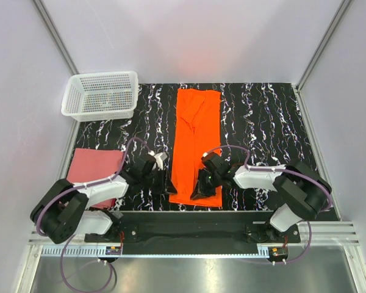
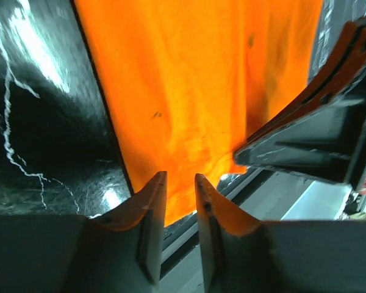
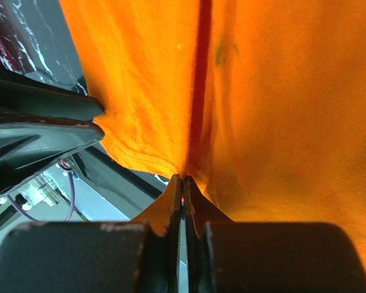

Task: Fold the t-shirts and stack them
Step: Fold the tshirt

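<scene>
The bright orange t-shirt (image 1: pixel 198 134) lies as a long narrow strip down the middle of the black marbled mat. My right gripper (image 1: pixel 198 192) is at its near hem; in the right wrist view it (image 3: pixel 183 178) is shut, pinching the orange hem (image 3: pixel 280 91). My left gripper (image 1: pixel 168 186) is at the strip's near left corner; in the left wrist view it (image 2: pixel 180 177) is open by a narrow gap with nothing between the fingers, the orange cloth (image 2: pixel 183 79) just beyond the tips. The dusty pink-red t-shirt (image 1: pixel 94 168) lies folded at the left, partly under my left arm.
A white mesh basket (image 1: pixel 100 94) stands at the far left corner. The mat's near edge and the metal base rail (image 1: pixel 189 229) run just behind both grippers. The right gripper's body (image 2: pixel 311 134) shows close beside the left one.
</scene>
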